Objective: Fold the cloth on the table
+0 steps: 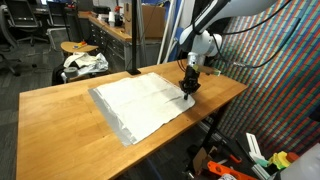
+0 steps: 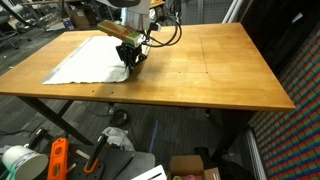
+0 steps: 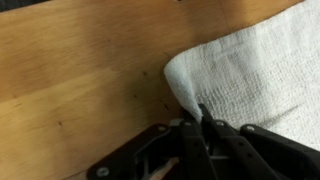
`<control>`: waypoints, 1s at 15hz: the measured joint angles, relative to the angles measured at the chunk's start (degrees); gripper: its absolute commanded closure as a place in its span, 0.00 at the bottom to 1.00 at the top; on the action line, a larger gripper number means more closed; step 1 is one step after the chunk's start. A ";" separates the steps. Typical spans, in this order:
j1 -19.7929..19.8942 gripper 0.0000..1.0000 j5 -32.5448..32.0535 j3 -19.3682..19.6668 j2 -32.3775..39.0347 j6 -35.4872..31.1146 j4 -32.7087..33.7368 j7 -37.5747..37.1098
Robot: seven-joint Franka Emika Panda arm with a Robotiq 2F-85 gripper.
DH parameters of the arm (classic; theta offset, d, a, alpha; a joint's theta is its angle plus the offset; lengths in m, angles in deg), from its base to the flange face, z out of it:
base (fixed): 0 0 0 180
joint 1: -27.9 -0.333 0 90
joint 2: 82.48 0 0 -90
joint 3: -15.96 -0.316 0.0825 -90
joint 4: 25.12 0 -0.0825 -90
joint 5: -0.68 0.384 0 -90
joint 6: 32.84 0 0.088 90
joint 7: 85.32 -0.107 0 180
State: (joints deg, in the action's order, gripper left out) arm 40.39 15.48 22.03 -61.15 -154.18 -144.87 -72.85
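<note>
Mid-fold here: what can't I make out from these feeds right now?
1. Grip: in the wrist view the tips of the gripper look together at the edge of the cloth, but the gripper's own body hides whether fabric is pinched.
2. Both exterior views: the jaws are too small and dark to read.
3. Most of the cloth is cut off by the wrist view's right and top edges.
</note>
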 measured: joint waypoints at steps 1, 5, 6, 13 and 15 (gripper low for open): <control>-0.23 0.87 -0.33 -0.09 -0.21 0.06 -0.02 0.00; -1.78 0.89 -2.48 -0.38 -1.54 0.50 -0.35 -0.26; -2.27 0.88 -3.10 -0.48 -2.02 0.52 -0.55 -0.45; -5.51 0.88 -4.59 -2.15 -4.44 0.52 -1.45 -2.94; -6.36 0.88 -4.59 -2.80 -5.08 0.52 -1.75 -4.47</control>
State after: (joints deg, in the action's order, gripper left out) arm 34.02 10.89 19.23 -66.23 -153.67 -146.62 -77.32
